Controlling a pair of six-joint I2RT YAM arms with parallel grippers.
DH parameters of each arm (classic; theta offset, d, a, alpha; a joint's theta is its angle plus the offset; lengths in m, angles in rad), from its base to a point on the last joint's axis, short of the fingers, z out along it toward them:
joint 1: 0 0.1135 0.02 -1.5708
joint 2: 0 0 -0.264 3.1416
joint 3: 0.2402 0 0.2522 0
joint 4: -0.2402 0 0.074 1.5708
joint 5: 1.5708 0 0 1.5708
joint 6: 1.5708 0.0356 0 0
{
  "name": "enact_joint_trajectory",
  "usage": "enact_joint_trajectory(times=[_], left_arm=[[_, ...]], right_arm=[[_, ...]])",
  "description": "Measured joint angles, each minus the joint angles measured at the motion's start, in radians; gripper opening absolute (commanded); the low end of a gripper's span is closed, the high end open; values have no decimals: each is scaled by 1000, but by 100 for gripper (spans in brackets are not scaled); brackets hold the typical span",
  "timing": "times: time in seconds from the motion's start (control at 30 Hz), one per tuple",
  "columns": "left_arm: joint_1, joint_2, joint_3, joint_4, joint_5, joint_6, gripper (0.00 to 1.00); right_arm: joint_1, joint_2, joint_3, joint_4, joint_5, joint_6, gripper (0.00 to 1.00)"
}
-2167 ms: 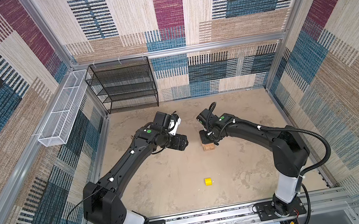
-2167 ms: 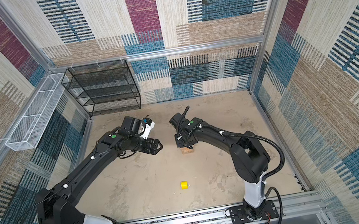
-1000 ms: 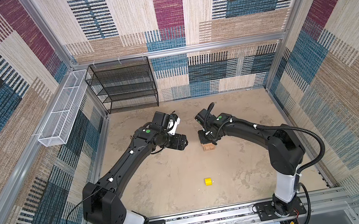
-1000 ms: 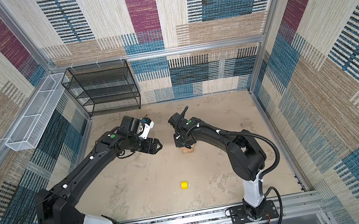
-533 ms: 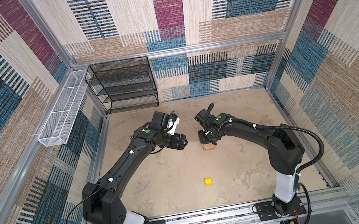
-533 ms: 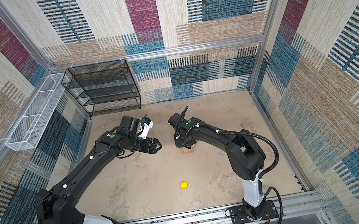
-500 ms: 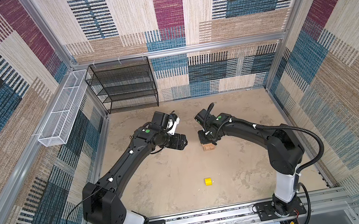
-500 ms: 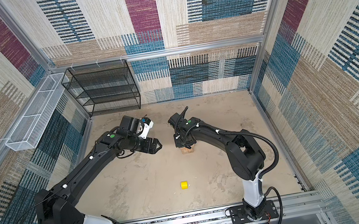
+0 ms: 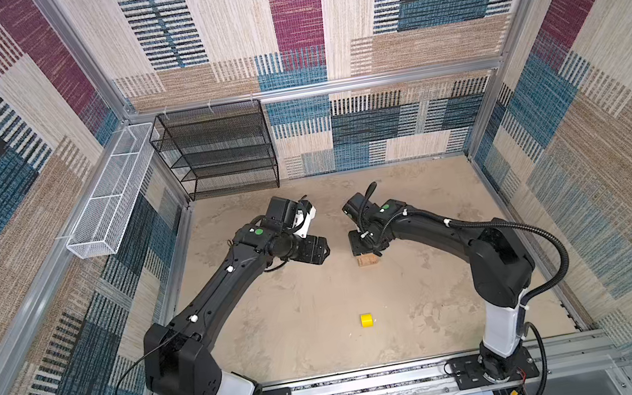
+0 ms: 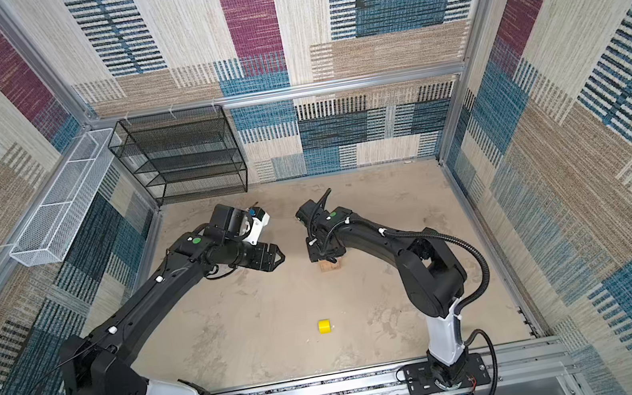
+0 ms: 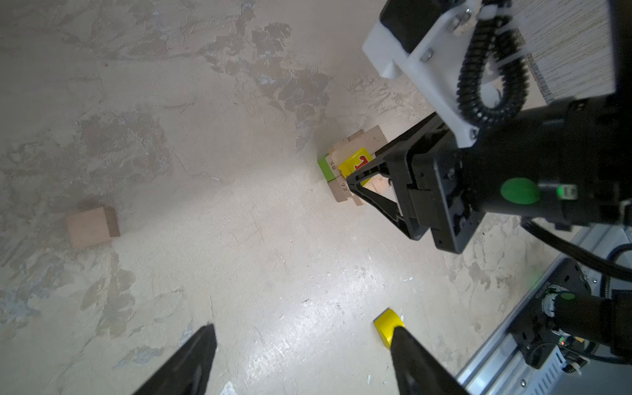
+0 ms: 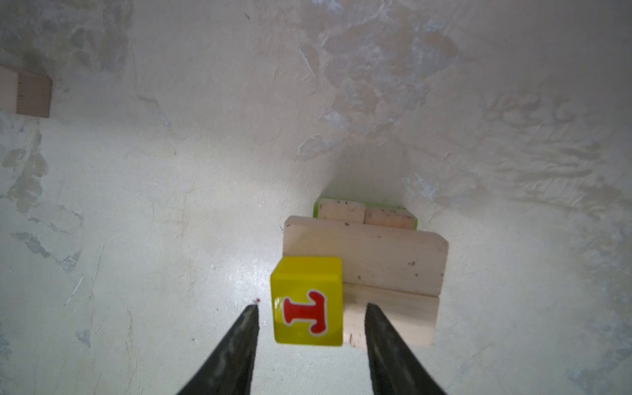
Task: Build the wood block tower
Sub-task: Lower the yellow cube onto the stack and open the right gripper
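Releasing yellow T cube [image 12: 307, 297]: right pincer [image 12: 312, 307] parted, clear of both faces.
Tower [image 12: 376, 260]: cube perched at its edge; toppling risk from a brushing jaw.
Left pincer [image 11: 301, 349]: wide, empty.

Lab cell: carpeted walls [image 9: 298, 20], aluminium frame [image 9: 332, 86]

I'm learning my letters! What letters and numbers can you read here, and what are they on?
"T", in red, on the yellow cube atop the tower.
"58", on a plank end beside the green brick.
"72", on a lower plank end.
Tiny print on the arm base: too small to read.
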Motion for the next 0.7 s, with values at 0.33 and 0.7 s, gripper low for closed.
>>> enact_joint_trajectory(times=[0.33, 0.7], left_arm=[[2, -3, -1, 0, 0, -2, 85], [4, -7, -2, 0, 0, -3, 85]], right_arm=[[0, 0, 0, 0, -15, 0, 43], [0, 0, 0, 1, -16, 4, 39]])
